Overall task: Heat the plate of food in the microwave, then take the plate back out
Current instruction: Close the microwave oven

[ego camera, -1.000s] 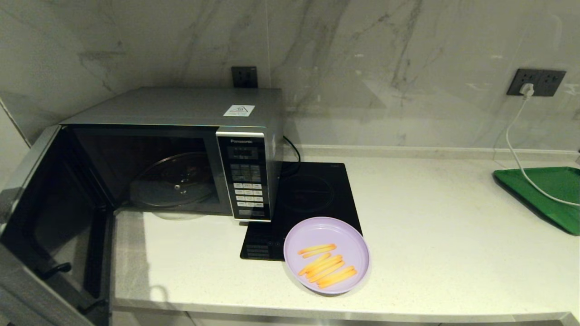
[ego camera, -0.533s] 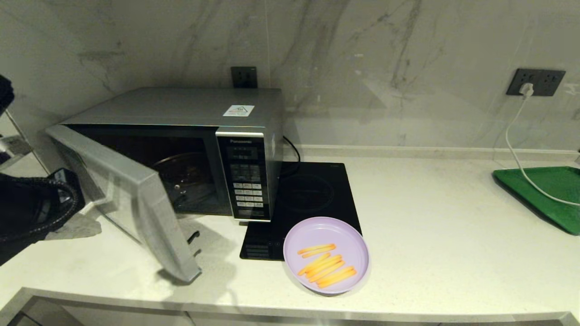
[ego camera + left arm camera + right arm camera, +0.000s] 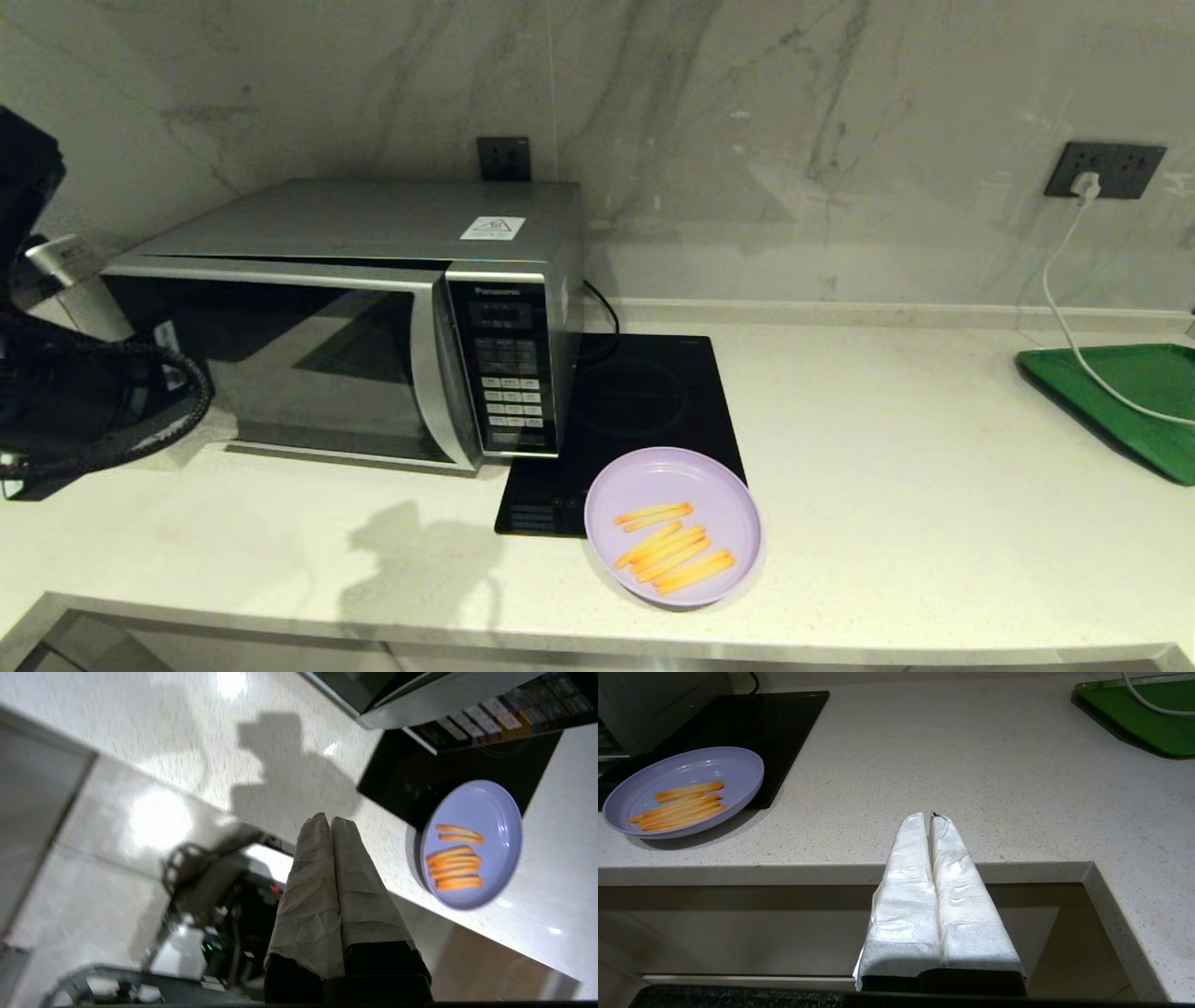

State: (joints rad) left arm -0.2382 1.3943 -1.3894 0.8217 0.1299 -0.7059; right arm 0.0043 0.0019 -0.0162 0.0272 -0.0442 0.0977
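Left gripper [image 3: 331, 820] off the counter's front edge, fingers pressed together, holding nothing. Microwave [image 3: 373, 317] at left rear of counter [image 3: 887, 467], door almost fully closed. Plate of food [image 3: 672, 525] outside, near front edge, partly overlapping black hob [image 3: 635, 401]. Right gripper [image 3: 930, 816] parked below counter edge, fingers together, empty. Green tray [image 3: 1130, 401] far right.

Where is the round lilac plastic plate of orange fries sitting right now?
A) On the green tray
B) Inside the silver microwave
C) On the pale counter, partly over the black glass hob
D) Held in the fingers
C: the round lilac plastic plate of orange fries rests on the pale counter, its rim overlapping the black glass hob.
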